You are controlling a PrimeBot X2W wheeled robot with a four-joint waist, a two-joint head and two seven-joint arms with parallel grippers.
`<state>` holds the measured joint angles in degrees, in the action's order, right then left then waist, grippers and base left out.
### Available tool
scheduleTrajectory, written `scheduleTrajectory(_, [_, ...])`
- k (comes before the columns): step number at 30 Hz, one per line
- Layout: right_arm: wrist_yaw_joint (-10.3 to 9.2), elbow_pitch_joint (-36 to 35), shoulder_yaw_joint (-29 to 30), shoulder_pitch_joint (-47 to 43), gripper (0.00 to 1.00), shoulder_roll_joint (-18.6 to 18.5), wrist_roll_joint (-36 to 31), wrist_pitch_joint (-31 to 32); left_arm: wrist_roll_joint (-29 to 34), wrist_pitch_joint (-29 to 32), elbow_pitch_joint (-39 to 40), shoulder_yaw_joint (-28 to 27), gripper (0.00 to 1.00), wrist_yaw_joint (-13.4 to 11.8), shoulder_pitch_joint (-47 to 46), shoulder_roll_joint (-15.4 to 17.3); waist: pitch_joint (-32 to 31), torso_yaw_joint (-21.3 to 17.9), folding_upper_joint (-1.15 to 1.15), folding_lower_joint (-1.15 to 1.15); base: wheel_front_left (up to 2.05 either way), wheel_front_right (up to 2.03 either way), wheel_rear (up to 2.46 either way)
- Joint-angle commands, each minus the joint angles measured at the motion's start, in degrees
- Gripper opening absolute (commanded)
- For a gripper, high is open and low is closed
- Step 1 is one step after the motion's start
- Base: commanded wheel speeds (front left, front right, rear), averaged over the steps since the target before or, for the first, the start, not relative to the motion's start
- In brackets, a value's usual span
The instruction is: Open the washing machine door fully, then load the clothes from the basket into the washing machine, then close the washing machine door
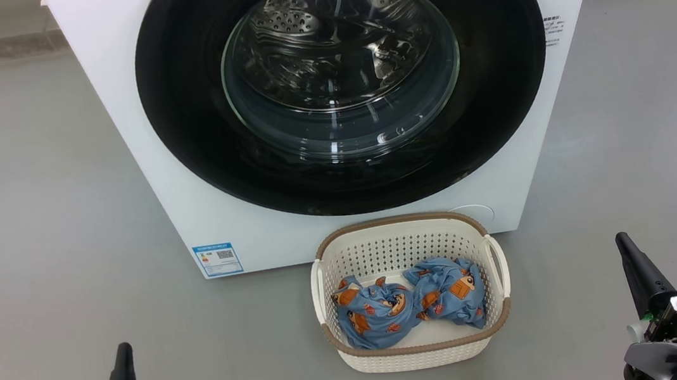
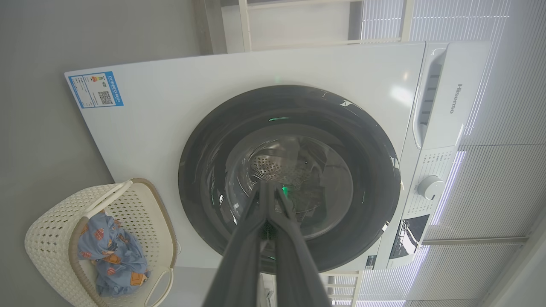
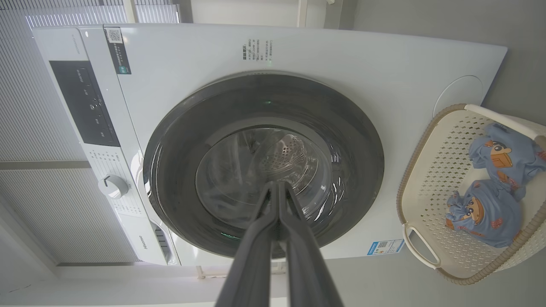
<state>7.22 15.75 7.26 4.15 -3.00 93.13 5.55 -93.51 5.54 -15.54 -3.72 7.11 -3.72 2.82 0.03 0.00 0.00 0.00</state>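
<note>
Head view: door shut, clothes in the basket, both grippers low and closed

From the head camera I see the washing machine [image 1: 109, 82] square ahead, with the washing machine door [image 1: 341, 75] closed flat against its front. The steel drum shows through the glass. A blue energy label [image 1: 217, 259] with a QR code sits at the machine's lower left corner; its small print is too fine for me to read. On the right edge of the front there is a small block of grey print [image 1: 552, 30], also unreadable.

The basket [image 1: 405, 246] stands on the grey floor [image 1: 29, 219] just in front of the machine, below the door. The clothes [image 1: 378, 313] lie side by side inside it, two blue bundles with orange-brown cartoon figures.

My left gripper [image 1: 123, 355] rises from the lower left and my right gripper [image 1: 629, 252] from the lower right. Both are well apart from the basket and point up towards the machine. Each has its jaws pressed together on nothing, as both wrist cameras confirm.

The left wrist camera adds the control side, with the word "Hisense" [image 2: 458, 99] on the detergent drawer and a round dial [image 2: 430, 186] beside it. The right wrist camera gives me the dark display panel [image 3: 83, 102], a black sticker [image 3: 117, 49] with a QR code, and a round service cover [image 3: 458, 96] near the basket
</note>
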Motion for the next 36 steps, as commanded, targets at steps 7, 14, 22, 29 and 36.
scheduleTrajectory(7, [0.26,-1.4,-1.3,2.4,0.0,-0.3,-0.5,0.5,0.5,0.2,1.2,-1.9,0.0,0.4,-2.8,0.8,0.0,0.0,0.0,0.0,0.0,0.0,0.0])
scheduleTrajectory(14, [0.26,-1.4,-1.2,2.4,0.0,-0.3,-0.5,0.5,0.6,0.2,1.2,-1.9,0.0,0.4,-2.8,0.8,0.0,0.0,0.0,0.0,0.0,0.0,0.0])
scheduleTrajectory(22, [-0.01,2.3,-0.1,-1.4,1.0,1.4,0.0,-0.2,0.1,-0.2,-1.9,0.2,1.0,-0.1,1.6,-0.7,0.1,0.0,0.0,0.0,0.0,0.0,0.0])
scheduleTrajectory(29, [0.01,1.7,-0.8,-1.6,1.0,1.3,-0.7,-1.4,1.3,-1.3,-0.9,0.9,1.0,-0.1,1.8,-0.4,-0.1,0.2,0.0,0.06,0.0,0.0,0.0])
scheduleTrajectory(36, [0.02,1.4,-2.0,-1.7,1.0,0.6,-4.9,-2.7,6.3,-2.7,-0.5,1.6,1.0,0.0,2.0,0.1,-0.1,0.5,0.0,0.01,0.0,0.0,0.0])
